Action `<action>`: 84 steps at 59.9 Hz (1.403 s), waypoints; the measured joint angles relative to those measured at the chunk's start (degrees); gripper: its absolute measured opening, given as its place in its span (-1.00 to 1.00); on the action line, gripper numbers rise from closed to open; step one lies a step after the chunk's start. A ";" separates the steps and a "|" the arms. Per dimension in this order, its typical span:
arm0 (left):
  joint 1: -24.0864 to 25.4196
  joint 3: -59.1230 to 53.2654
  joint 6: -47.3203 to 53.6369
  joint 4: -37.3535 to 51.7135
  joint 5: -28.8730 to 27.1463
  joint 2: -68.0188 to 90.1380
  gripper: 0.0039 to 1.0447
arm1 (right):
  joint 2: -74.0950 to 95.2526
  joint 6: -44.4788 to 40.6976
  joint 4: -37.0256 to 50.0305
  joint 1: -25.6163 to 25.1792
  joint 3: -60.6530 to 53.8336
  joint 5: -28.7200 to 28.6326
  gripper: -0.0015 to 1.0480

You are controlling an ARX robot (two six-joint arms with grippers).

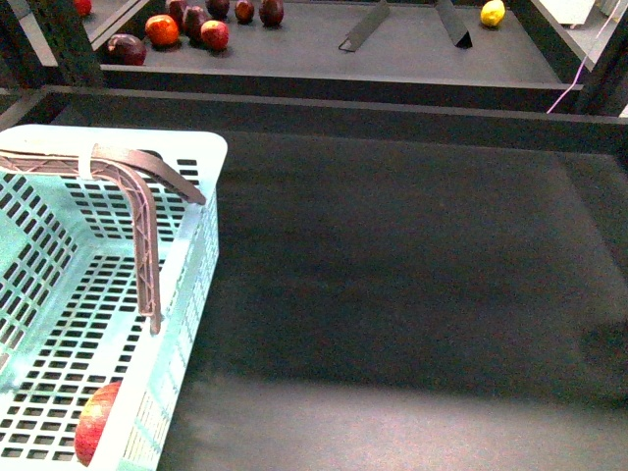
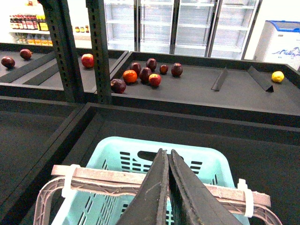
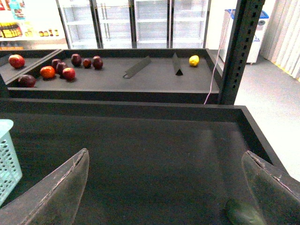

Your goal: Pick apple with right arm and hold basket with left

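Note:
The light-blue basket point(image 1: 201, 196) stands at the near left of the dark table, and a corner of it shows in the right wrist view point(image 3: 8, 159). A red apple point(image 1: 96, 422) with a yellowish patch lies inside it by the near wall. Its brownish handle point(image 1: 147, 231) is raised over the basket. In the left wrist view my left gripper point(image 2: 166, 151) is shut, its fingers pressed together and crossing just above the handle point(image 2: 98, 177); I see nothing between them. My right gripper point(image 3: 165, 152) is open wide over bare table, away from the basket. Neither arm shows in the front view.
On the far shelf lie a group of small dark-red and orange fruits point(image 1: 196, 25), a lemon point(image 1: 493, 13) and two dividers point(image 1: 365, 27). Another red fruit point(image 2: 87, 60) sits on the shelf further left. A dark green object point(image 3: 241, 213) lies near the right fingertip. A raised edge point(image 1: 324, 103) borders the table.

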 joint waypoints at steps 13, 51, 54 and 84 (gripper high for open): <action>0.00 -4.04 0.31 -4.09 0.04 -7.96 -0.94 | 0.00 0.00 0.00 0.00 0.00 -0.02 0.83; 0.00 -9.09 0.52 -18.91 0.02 -28.83 -0.94 | 0.00 0.00 0.00 0.00 0.00 0.00 0.83; 0.00 -9.09 0.52 -20.37 0.04 -30.40 -0.94 | 0.00 0.00 0.00 0.00 0.00 -0.02 0.83; 0.00 -9.11 0.52 -32.06 0.04 -42.38 -0.94 | 0.00 0.00 0.00 0.00 0.00 0.00 0.83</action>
